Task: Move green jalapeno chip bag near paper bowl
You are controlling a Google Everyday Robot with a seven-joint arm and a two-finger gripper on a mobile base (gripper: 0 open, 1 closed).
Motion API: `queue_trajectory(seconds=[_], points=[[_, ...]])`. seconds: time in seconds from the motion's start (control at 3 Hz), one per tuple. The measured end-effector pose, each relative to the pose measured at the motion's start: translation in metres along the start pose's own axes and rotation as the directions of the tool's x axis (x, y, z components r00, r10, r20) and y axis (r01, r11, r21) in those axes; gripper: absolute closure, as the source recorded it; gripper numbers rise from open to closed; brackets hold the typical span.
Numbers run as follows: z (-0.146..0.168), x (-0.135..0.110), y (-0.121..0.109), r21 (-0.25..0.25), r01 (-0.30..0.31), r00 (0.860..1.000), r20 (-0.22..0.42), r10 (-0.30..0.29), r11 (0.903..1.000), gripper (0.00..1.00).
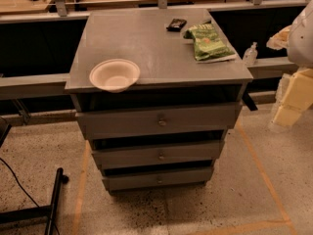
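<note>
A grey counter [146, 38] stands on a speckled floor marked with orange tape lines, with a dark gap and a long shelf rail behind it. Three drawers [159, 121] sit below its top, each with one small round knob.

One paper bowl [114, 75] rests upright at the front edge of the counter, toward the left corner. It is off-white, round and shallow, with a wide rim, and its rim overhangs the front edge slightly.

One green jalapeno chip bag [210, 43] lies flat, well apart from the paper bowl, far to the bowl's right and farther back, close to the counter's right edge. It is crinkly and bright green, with pale lettering near its far end and a lighter picture on its front. Its long side runs roughly front to back, slightly slanted.

One small black packet [176, 24] lies flat farther back still from the bowl, to its right, just beside the bag's far end; whether the two touch cannot be told.

Beyond the counter, far right of the bowl, stands one small clear bottle [250, 54], and a pale rounded shape [302, 33] fills the right edge of the view.

The pale shape at the right edge of the view is the tool, which is fully open and has hold of nothing.
</note>
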State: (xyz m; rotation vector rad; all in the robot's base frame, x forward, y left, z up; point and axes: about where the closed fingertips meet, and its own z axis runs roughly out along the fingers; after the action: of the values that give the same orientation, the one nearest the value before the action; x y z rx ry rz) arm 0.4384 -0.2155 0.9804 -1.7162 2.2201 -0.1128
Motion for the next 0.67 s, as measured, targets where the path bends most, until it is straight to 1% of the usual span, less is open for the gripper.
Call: queue_trajectory(seconds=[0.33,0.67], points=[[-0.0001,0.0,-0.0001,0.0,0.0,1.0,0.0,0.0,1.0,0.0],[-0.0018,-0.0021,-0.0083,0.018,0.003,0.999,0.038,-0.004,0.9998,0.0]])
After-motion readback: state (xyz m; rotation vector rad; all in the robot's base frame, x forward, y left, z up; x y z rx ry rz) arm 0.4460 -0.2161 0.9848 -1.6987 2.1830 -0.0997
